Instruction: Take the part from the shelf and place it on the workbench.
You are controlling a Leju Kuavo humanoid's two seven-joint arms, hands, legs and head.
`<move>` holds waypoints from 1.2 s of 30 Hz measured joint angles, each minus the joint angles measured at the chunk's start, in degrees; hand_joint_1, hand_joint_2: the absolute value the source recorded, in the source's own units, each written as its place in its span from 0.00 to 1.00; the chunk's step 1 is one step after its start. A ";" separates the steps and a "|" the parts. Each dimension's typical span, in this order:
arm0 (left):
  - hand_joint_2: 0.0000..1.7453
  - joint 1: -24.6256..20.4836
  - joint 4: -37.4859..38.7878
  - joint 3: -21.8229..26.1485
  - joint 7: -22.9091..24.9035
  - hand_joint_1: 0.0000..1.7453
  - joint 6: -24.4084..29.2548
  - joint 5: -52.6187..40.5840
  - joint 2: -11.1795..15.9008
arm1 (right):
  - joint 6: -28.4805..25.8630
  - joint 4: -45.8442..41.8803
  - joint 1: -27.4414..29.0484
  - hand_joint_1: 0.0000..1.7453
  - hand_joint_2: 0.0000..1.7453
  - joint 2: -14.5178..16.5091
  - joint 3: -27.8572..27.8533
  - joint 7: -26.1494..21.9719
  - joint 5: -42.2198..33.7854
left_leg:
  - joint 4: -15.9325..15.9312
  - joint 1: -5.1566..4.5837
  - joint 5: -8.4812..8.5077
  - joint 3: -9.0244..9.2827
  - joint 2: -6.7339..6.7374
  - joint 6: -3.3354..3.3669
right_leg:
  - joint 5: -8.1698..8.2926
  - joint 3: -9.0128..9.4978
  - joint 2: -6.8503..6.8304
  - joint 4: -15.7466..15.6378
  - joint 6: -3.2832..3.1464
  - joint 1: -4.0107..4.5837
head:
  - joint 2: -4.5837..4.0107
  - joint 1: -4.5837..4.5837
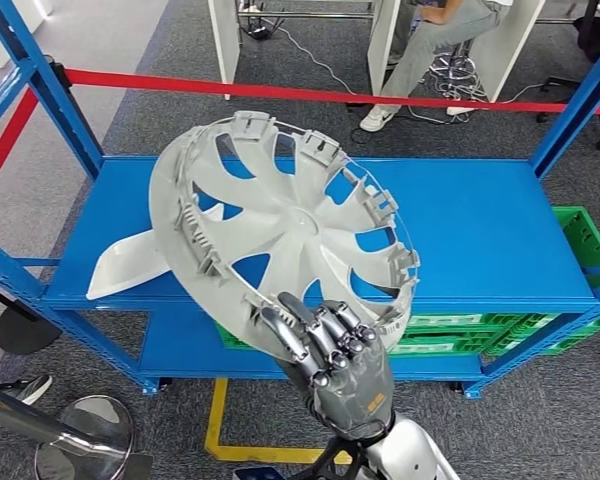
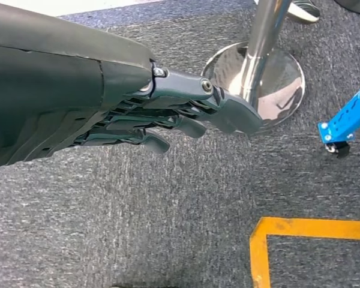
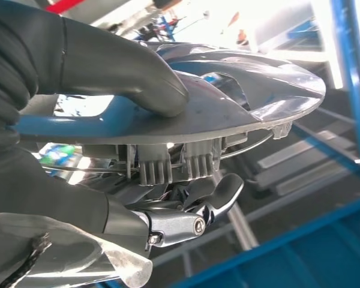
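The part is a large light-grey wheel cover (image 1: 282, 225) with curved spokes and clips round its rim, tilted above the blue shelf (image 1: 478, 230) with its inner side towards me. My right hand (image 1: 335, 365) grips its near rim from below, fingers curled over the edge. In the right wrist view the thumb (image 3: 137, 78) presses on one face of the wheel cover (image 3: 260, 90) and the fingers (image 3: 205, 210) clamp the clip side. My left hand (image 2: 187, 111) hangs over the grey carpet, fingers straight and holding nothing.
A white curved panel (image 1: 127, 265) lies on the shelf's left side. Green crates (image 1: 463, 335) sit on the lower level. A red barrier tape (image 1: 282, 92) runs behind the shelf, with a seated person (image 1: 425, 50) beyond. A chrome stanchion base (image 1: 86, 435) stands at lower left.
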 joint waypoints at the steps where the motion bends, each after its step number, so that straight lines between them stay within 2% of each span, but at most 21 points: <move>1: 1.00 0.09 0.00 0.00 0.00 0.00 0.01 -0.07 0.02 | 0.00 0.00 0.33 1.00 1.00 0.00 -0.26 -0.68 -0.15 | 0.03 0.00 0.00 -0.02 0.06 0.00 | -0.58 -1.68 -0.01 3.12 0.12 -0.08 | -0.01 -0.02; 2: 1.00 0.15 0.00 0.00 0.00 0.00 0.01 -0.12 0.04 | 0.00 -0.01 0.62 1.00 1.00 0.01 -0.53 -1.33 -0.31 | 0.08 0.03 -0.01 -0.02 0.08 -0.02 | 0.01 -2.54 -0.03 4.32 0.21 -0.16 | -0.01 -0.01; 3: 1.00 0.17 0.00 0.00 0.00 0.00 0.02 -0.24 0.06 | 0.00 -0.03 0.82 1.00 1.00 0.02 -0.76 -1.95 -0.44 | 0.17 0.10 -0.04 0.02 0.07 -0.09 | 1.88 -2.25 -0.08 2.97 0.30 -0.29 | -0.01 -0.01; 4: 1.00 0.18 0.00 0.00 0.01 0.00 0.07 -0.37 0.07 | 0.00 -0.10 0.95 1.00 1.00 0.05 -0.98 -2.61 -0.63 | 0.33 0.21 -0.12 0.06 0.04 -0.25 | 4.50 -0.96 -0.19 -0.49 0.40 -0.46 | -0.01 0.00; 6: 1.00 0.17 0.00 0.03 0.07 0.00 0.28 -0.66 0.17 | 0.00 -0.28 1.07 1.00 1.00 0.15 -1.45 -4.05 -0.94 | 0.82 0.27 -0.29 -0.20 -0.03 -0.97 | 7.75 2.01 -0.35 -7.37 0.46 -0.51 | 0.00 0.07; 9: 1.00 0.24 0.00 0.22 0.24 0.00 0.54 -0.97 0.28 | 0.00 -0.48 1.50 1.00 1.00 0.42 -1.96 -5.87 -1.14 | 1.55 0.10 0.10 -1.04 -0.08 -2.31 | 8.26 2.88 -0.15 -9.81 -0.11 -0.21 | 0.01 0.05; 11: 1.00 0.32 0.00 0.40 0.45 0.00 0.64 -1.07 0.38 | 0.00 -0.54 1.81 1.00 1.00 0.64 -2.26 -6.56 -1.27 | 1.94 0.25 -0.16 -1.55 -0.09 -2.95 | 8.50 2.32 -0.12 -10.05 -1.00 -0.27 | 0.01 -0.08; 13: 1.00 0.34 0.00 0.62 0.61 0.00 0.72 -1.11 0.44 | 0.00 -0.65 1.96 1.00 1.00 0.93 -2.58 -7.00 -1.33 | 5.34 0.37 -3.23 -3.06 -0.15 -3.43 | 9.17 1.55 -0.22 -10.27 -2.24 -0.32 | 0.01 -0.26; 15: 1.00 0.36 0.00 0.81 0.69 0.00 0.74 -1.15 0.40 | 0.00 -0.72 2.05 1.00 1.00 1.16 -2.81 -7.19 -1.33 | 12.75 0.40 -7.87 -5.73 -0.20 -3.71 | 9.87 0.57 -0.34 -10.26 -3.12 -0.02 | 0.01 -0.39; 17: 1.00 0.40 0.00 0.95 0.79 0.00 0.74 -1.16 0.42 | 0.00 -0.72 2.19 1.00 1.00 1.23 -3.03 -7.25 -1.33 | 17.61 0.35 -9.66 -6.81 -0.23 -3.57 | 10.58 -0.37 -0.41 -10.24 -3.52 0.41 | 0.01 -0.39; 19: 1.00 0.39 0.00 1.05 0.85 0.00 0.76 -1.16 0.49 | 0.00 -0.73 2.33 1.00 1.00 1.28 -3.24 -7.25 -1.33 | 14.25 0.16 -7.26 -3.95 -0.29 -2.95 | 11.32 -1.13 -0.34 -10.23 -3.62 0.80 | 0.01 -0.38; 21: 1.00 0.30 0.01 1.13 0.87 0.00 0.78 -1.17 0.57 | 0.00 -0.78 2.41 1.00 1.00 1.44 -3.47 -7.28 -1.33 | 5.95 -0.24 -4.35 1.19 -0.41 -1.98 | 12.01 -1.68 -0.26 -10.23 -3.47 1.08 | 0.01 -0.37; 23: 1.00 0.18 0.02 1.21 0.90 0.00 0.82 -1.17 0.65 | 0.00 -0.81 2.43 1.00 1.00 1.63 -3.65 -7.34 -1.33 | 0.69 -0.63 -3.57 3.99 -0.54 -1.43 | 12.78 -2.07 -0.31 -10.30 -2.97 1.13 | 0.01 -0.35; 26: 1.00 0.21 0.02 1.32 0.97 0.00 0.94 -1.16 0.65 | 0.00 -0.82 2.51 1.00 1.00 1.76 -3.76 -7.58 -1.38 | -0.75 -0.77 -2.52 3.71 -0.45 -1.05 | 13.68 -2.42 -0.34 -10.58 -1.94 0.90 | 0.01 -0.38; 27: 1.00 0.19 0.02 1.34 0.98 0.00 0.96 -1.16 0.62 | 0.00 -0.83 2.55 1.00 1.00 1.77 -3.78 -7.69 -1.41 | -1.06 -0.68 -1.83 3.34 -0.33 -0.80 | 12.72 -2.88 -0.32 -9.99 -1.66 0.87 | 0.01 -0.34; 30: 1.00 0.12 0.02 1.40 1.05 0.00 1.09 -1.15 0.65 | 0.00 -0.83 2.73 1.00 1.00 1.77 -3.80 -8.17 -1.42 | -1.36 -0.53 0.10 1.37 -0.04 -0.30 | 5.37 -5.88 -0.31 -1.70 -0.96 0.72 | 0.01 -0.22; 31: 1.00 0.15 0.02 1.43 1.08 0.00 1.13 -1.14 0.68 | 0.00 -0.83 2.84 1.00 1.00 1.77 -3.80 -8.32 -1.41 | -1.28 -0.55 0.68 0.57 0.03 -0.32 | 3.52 -6.78 -0.32 2.11 -0.76 0.67 | 0.01 -0.20; 32: 1.00 0.17 0.02 1.45 1.10 0.00 1.14 -1.14 0.68 | 0.00 -0.83 2.96 1.00 1.00 1.77 -3.80 -8.40 -1.39 | -1.19 -0.57 1.25 -0.25 0.11 -0.38 | 2.97 -7.02 -0.32 4.70 -0.58 0.60 | 0.01 -0.22; 33: 1.00 0.18 0.02 1.46 1.11 0.00 1.15 -1.14 0.67 | 0.00 -0.83 3.05 1.00 1.00 1.77 -3.80 -8.46 -1.39 | -1.07 -0.56 1.81 -1.08 0.18 -0.48 | 3.54 -6.35 -0.33 5.54 -0.42 0.52 | 0.01 -0.21; 34: 1.00 0.18 0.02 1.46 1.11 0.00 1.15 -1.14 0.66 | 0.00 -0.83 3.09 1.00 1.00 1.77 -3.80 -8.50 -1.39 | -0.92 -0.53 2.28 -1.81 0.20 -0.63 | 5.09 -4.43 -0.35 3.79 -0.33 0.39 | 0.01 -0.22; 36: 1.00 0.16 0.02 1.46 1.11 0.00 1.15 -1.13 0.65 | 0.00 -0.84 3.08 1.00 1.00 1.78 -3.81 -8.52 -1.39 | -0.43 -0.53 3.03 -3.04 0.18 -1.11 | 7.28 1.63 -0.39 -4.07 -0.22 0.17 | 0.01 -0.20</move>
